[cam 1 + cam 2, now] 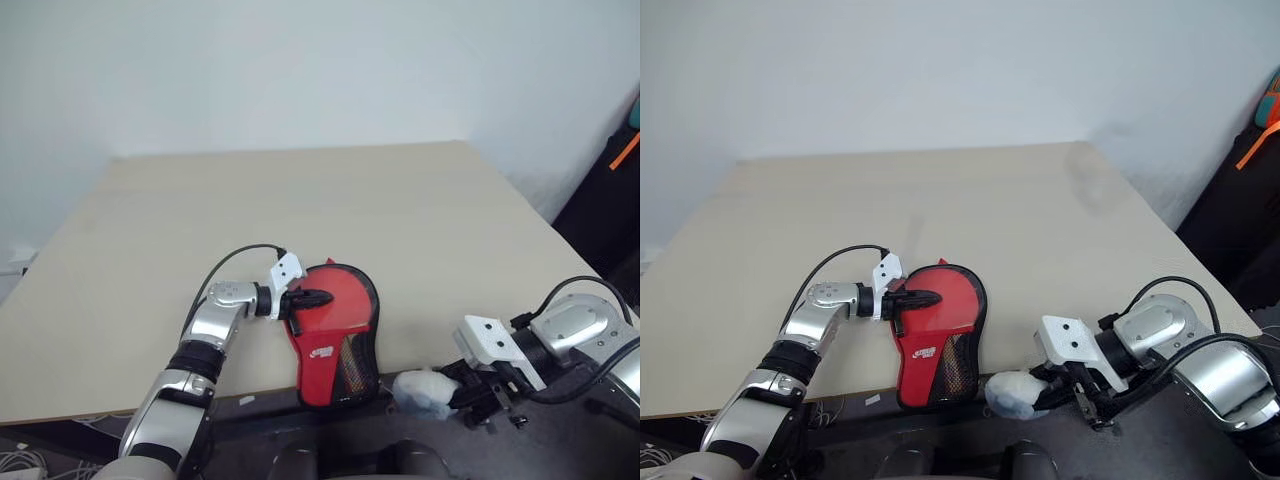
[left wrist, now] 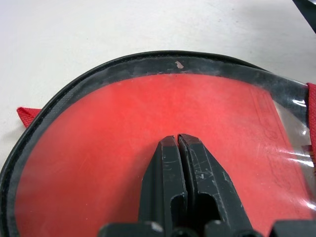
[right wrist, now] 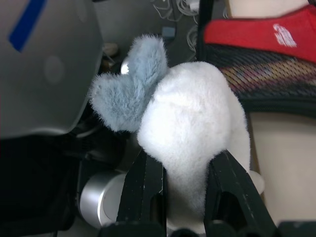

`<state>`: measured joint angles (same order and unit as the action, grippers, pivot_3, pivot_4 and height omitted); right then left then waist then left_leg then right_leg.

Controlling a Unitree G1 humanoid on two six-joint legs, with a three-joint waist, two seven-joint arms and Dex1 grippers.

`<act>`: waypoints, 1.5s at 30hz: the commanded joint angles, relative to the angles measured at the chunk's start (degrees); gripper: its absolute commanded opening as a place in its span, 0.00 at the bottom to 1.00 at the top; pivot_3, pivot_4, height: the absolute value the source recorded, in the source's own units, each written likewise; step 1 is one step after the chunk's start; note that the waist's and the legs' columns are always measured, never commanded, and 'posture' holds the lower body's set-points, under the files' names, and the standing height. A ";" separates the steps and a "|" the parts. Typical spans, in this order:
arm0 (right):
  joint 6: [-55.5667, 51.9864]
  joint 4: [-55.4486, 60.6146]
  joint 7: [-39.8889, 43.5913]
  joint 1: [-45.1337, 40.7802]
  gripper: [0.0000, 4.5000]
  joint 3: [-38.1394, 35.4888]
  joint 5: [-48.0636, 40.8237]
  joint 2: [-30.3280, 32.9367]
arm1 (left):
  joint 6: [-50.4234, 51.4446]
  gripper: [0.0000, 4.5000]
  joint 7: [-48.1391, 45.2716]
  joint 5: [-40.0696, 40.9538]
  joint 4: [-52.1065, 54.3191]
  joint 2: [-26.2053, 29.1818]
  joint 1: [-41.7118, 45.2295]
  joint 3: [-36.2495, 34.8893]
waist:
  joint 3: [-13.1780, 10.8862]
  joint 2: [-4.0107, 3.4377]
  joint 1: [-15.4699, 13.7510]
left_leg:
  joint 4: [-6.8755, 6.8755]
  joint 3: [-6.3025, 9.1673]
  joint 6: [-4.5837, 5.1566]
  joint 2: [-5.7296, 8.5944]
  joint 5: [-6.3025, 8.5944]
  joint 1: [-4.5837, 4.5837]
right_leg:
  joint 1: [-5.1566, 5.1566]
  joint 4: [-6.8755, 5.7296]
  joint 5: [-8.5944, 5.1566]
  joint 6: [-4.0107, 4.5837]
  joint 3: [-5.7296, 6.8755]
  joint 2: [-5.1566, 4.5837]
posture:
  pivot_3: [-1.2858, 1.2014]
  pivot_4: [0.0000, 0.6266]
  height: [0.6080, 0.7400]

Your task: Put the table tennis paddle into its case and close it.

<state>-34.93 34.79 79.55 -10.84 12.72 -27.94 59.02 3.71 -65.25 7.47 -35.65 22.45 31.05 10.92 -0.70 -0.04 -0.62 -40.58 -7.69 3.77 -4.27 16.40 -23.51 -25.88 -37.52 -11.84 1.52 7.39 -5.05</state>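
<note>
Currently, the case [image 1: 335, 335] with the table tennis paddle [image 2: 148, 128] inside is lain at the table [image 1: 400, 210] near edge, pressed by the closed-jawed left gripper [image 1: 318, 297], while a pale plush lump [image 3: 192, 133] is pinched by the right gripper [image 3: 185, 163].

One case [image 1: 335, 335], one plush lump [image 1: 424, 393], one table [image 1: 400, 200], two tools

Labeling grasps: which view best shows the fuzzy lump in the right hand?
Right wrist view: soft toy sits large between the right hand's fingers, its blue-grey tuft clear. Both eye views show it small at the table edge, beside the case.
</note>
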 commanded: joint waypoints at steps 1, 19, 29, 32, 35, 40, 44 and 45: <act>-0.17 3.30 1.33 -0.31 0.13 -0.84 -4.10 -0.36 | 1.10 0.00 0.43 -2.69 -2.90 0.20 -0.97 1.69 | 0.00 0.01 0.00 | 0.00 0.02 0.00 0.01 0.00 0.00 | 0.02 0.01 0.00 0.00 0.02 -0.01 | 0.52 0.00 0.74; -9.04 -16.20 -4.00 -19.27 0.99 -9.96 -13.95 -7.47 | -0.72 0.00 3.42 -2.64 -1.81 0.39 -2.28 0.64 | -0.02 0.02 0.04 | -0.01 0.35 0.02 0.15 0.00 0.18 | 0.40 0.11 -0.01 -0.02 0.40 -0.23 | 0.52 0.00 0.74; -10.41 -33.97 -22.91 -27.01 1.00 -11.47 -6.31 -19.47 | 6.86 0.50 7.17 7.90 20.40 5.44 -10.80 -11.38 | -0.27 -0.03 0.67 | 0.05 0.12 0.14 -0.02 -0.12 -0.04 | 0.14 -0.06 0.04 -0.08 0.16 0.01 | 0.52 0.00 0.74; -10.04 -35.23 -24.67 -26.36 1.00 -11.94 -5.53 -20.98 | 11.43 0.73 9.34 12.10 28.78 7.51 -14.83 -16.30 | -0.78 -0.08 0.58 | 0.02 0.04 0.09 -0.05 -0.14 -0.12 | 0.00 -0.16 0.04 -0.07 0.07 0.05 | 0.52 0.00 0.74; -9.78 -36.14 -26.84 -25.37 1.00 -12.37 -4.91 -23.11 | 16.21 0.94 12.26 17.24 37.94 10.43 -21.18 -24.43 | -0.95 -0.20 0.64 | 0.00 0.03 0.03 -0.04 -0.11 -0.13 | -0.01 -0.15 0.04 -0.06 0.05 0.02 | 0.52 0.00 0.74; -8.70 -39.62 -29.99 -24.97 1.00 -12.59 -3.71 -26.99 | 19.99 0.99 18.04 21.53 45.99 11.70 -31.19 -34.87 | -1.03 -0.29 0.78 | 0.02 -0.07 0.01 -0.07 -0.11 -0.11 | -0.05 -0.16 0.04 -0.07 -0.06 0.08 | 0.52 0.00 0.74; -6.46 -43.06 -31.72 -25.65 1.00 -10.79 -0.75 -30.38 | 19.81 0.99 22.69 21.70 48.25 9.89 -37.82 -38.86 | -1.03 -0.30 0.63 | 0.03 -0.08 -0.17 -0.07 -0.02 -0.08 | -0.04 -0.16 0.04 -0.07 -0.05 0.08 | 0.52 0.00 0.74; -6.47 -44.19 -32.26 -26.32 1.00 -10.57 -0.28 -31.28 | 19.64 0.99 23.49 21.91 48.67 9.32 -38.85 -39.29 | -1.04 -0.31 0.62 | 0.03 -0.09 -0.17 -0.06 -0.02 -0.08 | -0.04 -0.17 0.04 -0.07 -0.05 0.08 | 0.52 0.00 0.74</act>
<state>-42.80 -9.06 48.15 -35.19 2.42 -29.04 28.13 23.76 -43.16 28.02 10.12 32.09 -7.92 -26.77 -1.73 -0.35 0.00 -40.55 -7.79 3.60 -4.33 16.39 -23.58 -25.93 -37.69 -11.80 1.45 7.34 -4.97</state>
